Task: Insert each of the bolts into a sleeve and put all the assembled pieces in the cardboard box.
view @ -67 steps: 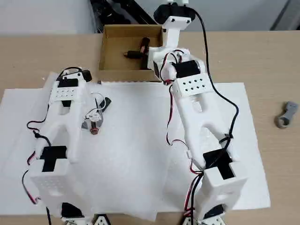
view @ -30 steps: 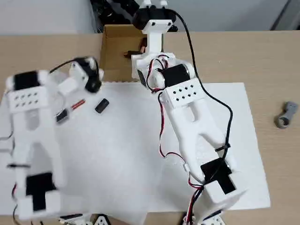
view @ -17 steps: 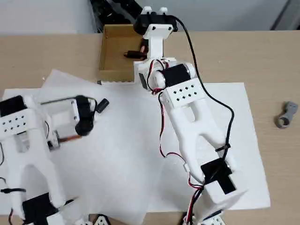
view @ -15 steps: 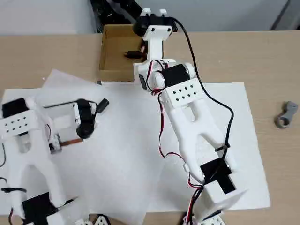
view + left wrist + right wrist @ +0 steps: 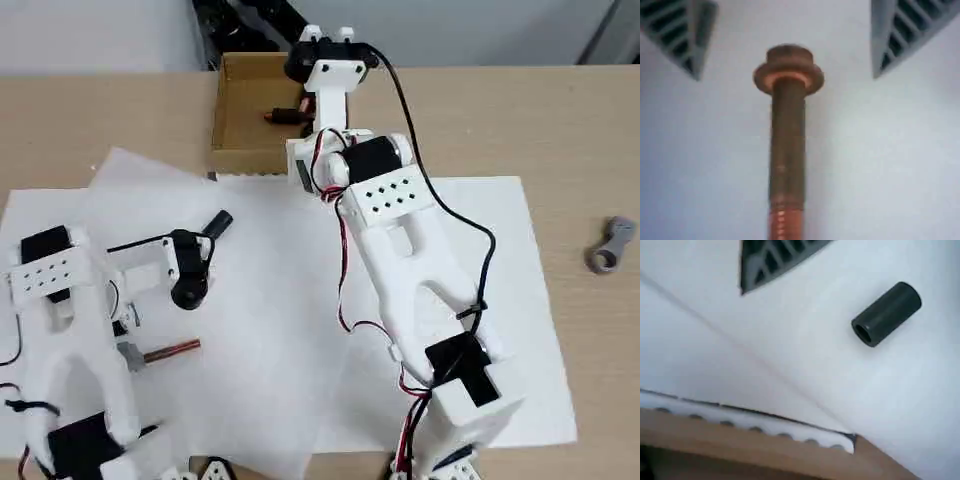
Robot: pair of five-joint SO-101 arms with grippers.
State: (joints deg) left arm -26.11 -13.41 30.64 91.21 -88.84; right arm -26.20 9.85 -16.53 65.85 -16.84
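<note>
Open sheet (image 5: 270, 320) is left between the two arms, and the sleeve (image 5: 218, 222) is ringed by bare room. The bolt (image 5: 172, 349) is crowded only at its head by the left gripper (image 5: 785, 75). The cardboard box (image 5: 216, 120) is overhung along its right side by the right arm (image 5: 400, 230).

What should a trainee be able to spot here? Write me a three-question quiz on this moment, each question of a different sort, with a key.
1. True or false: the black sleeve lies on the white foam sheet, outside the cardboard box.
2. Where is the copper bolt?
A) In the box.
B) Loose on the sheet, its head between the fingertips of the open left gripper.
C) Pushed into the sleeve.
3. Fill in: the ____ arm reaches over the box.
Key: 1 true; 2 B; 3 the right arm.
</note>
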